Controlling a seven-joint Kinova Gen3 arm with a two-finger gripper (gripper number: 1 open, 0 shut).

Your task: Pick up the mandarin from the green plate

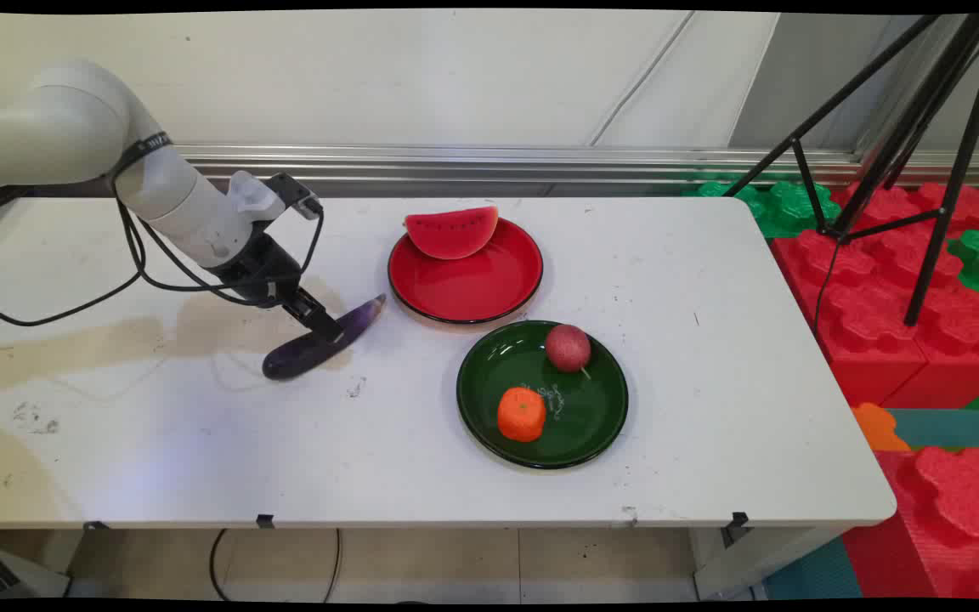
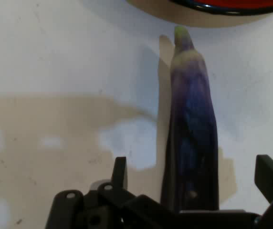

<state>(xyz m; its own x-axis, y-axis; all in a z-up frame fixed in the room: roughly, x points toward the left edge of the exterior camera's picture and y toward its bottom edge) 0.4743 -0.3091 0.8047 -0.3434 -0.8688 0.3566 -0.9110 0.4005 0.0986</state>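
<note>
Gripper (image 1: 319, 327) fingers stood apart astride the eggplant (image 1: 319, 342), which lay on the table (image 1: 710, 408) left of the red plate (image 1: 489, 293). Watermelon (image 1: 452, 231) sat on that plate; an apple (image 1: 568, 347) and orange (image 1: 522, 414) sat on the green plate (image 1: 600, 416).

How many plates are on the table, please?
2. The red plate lies toward the wall and holds a watermelon slice; the green plate is nearer, just to its right. None seems hidden.

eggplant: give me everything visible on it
The eggplant is long, slim, glossy dark purple, plastic-looking, paling to a greenish tip that points at the red plate without touching it. It lies flat on the white table, left of both plates. The hand is down over its middle, open, one finger on each side.
</note>
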